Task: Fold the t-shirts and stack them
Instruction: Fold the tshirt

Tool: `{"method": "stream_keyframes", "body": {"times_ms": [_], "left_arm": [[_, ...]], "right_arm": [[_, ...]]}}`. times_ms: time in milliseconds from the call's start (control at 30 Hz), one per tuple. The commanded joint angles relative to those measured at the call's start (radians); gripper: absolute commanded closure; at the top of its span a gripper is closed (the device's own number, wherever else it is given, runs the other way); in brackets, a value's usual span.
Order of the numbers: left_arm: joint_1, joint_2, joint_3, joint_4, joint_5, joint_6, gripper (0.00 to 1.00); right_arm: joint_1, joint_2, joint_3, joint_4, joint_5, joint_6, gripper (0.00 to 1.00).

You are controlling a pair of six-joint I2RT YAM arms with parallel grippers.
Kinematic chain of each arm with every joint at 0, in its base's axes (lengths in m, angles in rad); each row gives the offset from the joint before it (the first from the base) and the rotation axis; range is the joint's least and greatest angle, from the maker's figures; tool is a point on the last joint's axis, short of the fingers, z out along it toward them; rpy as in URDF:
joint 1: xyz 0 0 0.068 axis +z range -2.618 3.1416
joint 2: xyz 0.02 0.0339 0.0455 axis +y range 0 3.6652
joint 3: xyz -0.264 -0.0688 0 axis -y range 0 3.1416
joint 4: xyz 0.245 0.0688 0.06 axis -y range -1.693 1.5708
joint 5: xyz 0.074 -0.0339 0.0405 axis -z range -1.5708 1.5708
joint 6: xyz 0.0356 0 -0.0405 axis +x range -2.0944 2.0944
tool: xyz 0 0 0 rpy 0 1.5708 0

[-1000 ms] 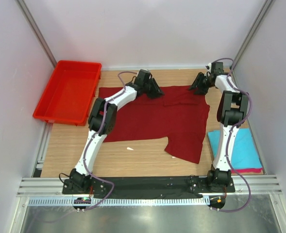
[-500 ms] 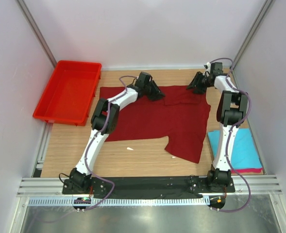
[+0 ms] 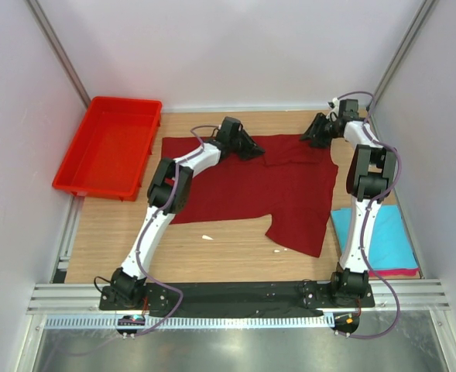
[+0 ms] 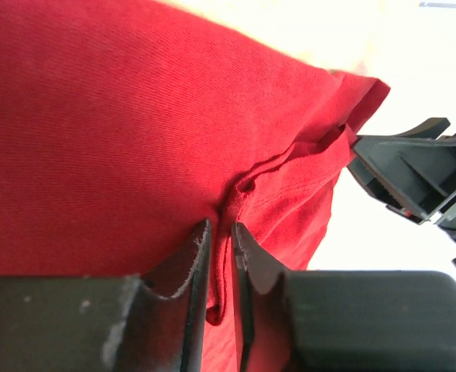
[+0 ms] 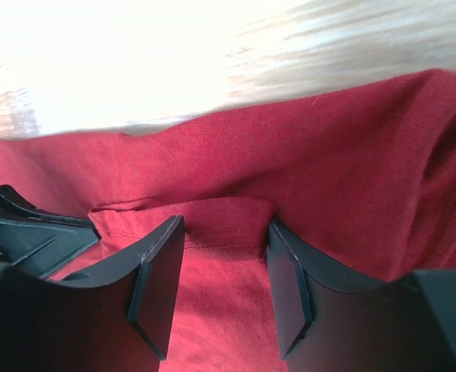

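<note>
- Clearly, the maroon t-shirt [image 3: 243,186] lies partly folded on the table [image 3: 212,260], just to the right of the red tray [image 3: 104,151]. Its nearest edge stops short of the tray's right wall, and a strip of bare wood shows between them.
- The shirt's far edge runs roughly level with the middle of the tray. A flap of it hangs down towards the near side, well to the right of the tray.
- The left gripper [image 3: 247,147] rests on the shirt's far edge, to the right of the tray. In its wrist view the left gripper [image 4: 221,226] has its jaws drawn in to a thin slit, with a raised fold of maroon cloth pinched between them.
- The right gripper [image 3: 314,133] sits further right along the same far edge, well apart from the tray. Seen from its wrist, the right gripper [image 5: 226,232] stands about half open. Its two pads straddle a seamed double layer of cloth without pressing on it.
- A turquoise t-shirt [image 3: 386,232] lies folded flat at the table's near right, on the side opposite the tray. A sliver of the pink t-shirt [image 3: 402,272] shows under its near edge.
- A small white scrap [image 3: 207,236] lies on the wood, nearer than the tray and to its right.
</note>
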Motion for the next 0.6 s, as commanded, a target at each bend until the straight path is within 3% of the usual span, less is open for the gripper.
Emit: {"method": "stream_keyframes", "body": {"times_ms": [0, 167, 333, 567], "left_arm": [[0.008, 0.033, 0.000, 0.051, -0.015, -0.049, 0.83], [0.010, 0.007, -0.046, 0.098, -0.050, -0.069, 0.94], [0.010, -0.004, -0.042, 0.108, -0.046, -0.085, 0.82], [0.004, 0.004, -0.031, 0.140, -0.058, -0.100, 0.75]], "right_arm": [[-0.007, 0.007, 0.047, 0.031, 0.029, -0.025, 0.49], [-0.009, -0.011, 0.075, 0.024, 0.046, -0.030, 0.56], [-0.009, -0.019, 0.110, 0.004, 0.057, -0.041, 0.49], [-0.009, 0.023, 0.136, -0.020, 0.028, -0.035, 0.49]]}}
